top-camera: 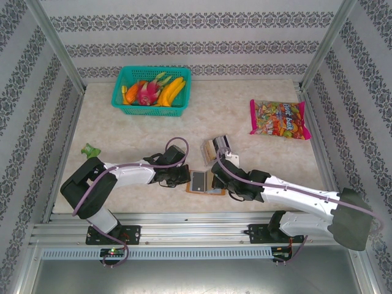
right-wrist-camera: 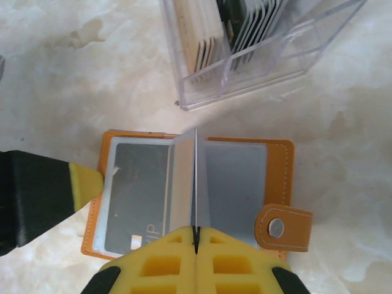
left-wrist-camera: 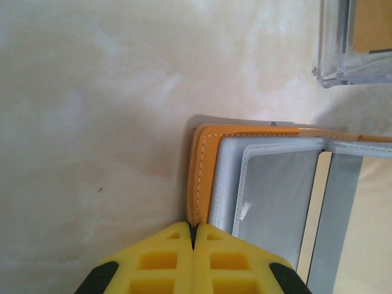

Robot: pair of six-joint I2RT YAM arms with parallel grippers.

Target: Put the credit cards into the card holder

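**One card in, a whole stack left in the box**

Two arms are on this one and both are parked right at the card holder (right-wrist-camera: pixel 280 177). It lies open flat on the worktop (right-wrist-camera: pixel 49 79), near the front edge between the arms, snap tab out to the side.

The left pincer (left-wrist-camera: pixel 193 236) is fully closed with nothing in it. Its tip is pressed on the holder's outer edge, and I read that as pinning the thing down.

The right pincer (right-wrist-camera: pixel 196 245) is closed too, nipping a thin sheet (right-wrist-camera: pixel 196 177) that stands edge-on over the holder's spine. It could be one of the clear inner sleeves or a card; honestly can't tell from this angle.

One dark card (right-wrist-camera: pixel 138 196) already sits in the sleeve on the pinned side. The other credit cards (right-wrist-camera: pixel 254 24) are racked upright in the clear box (right-wrist-camera: pixel 269 67) just beyond the holder.

So my guess is we're mid-load, with a sleeve being held or fed. If it's a sleeve, the next move needs it folded over to expose an empty pocket. If it's a card, it needs lining up with a slot mouth and sliding in flat. Either way the left arm has to hold the holder down so it doesn't skate.
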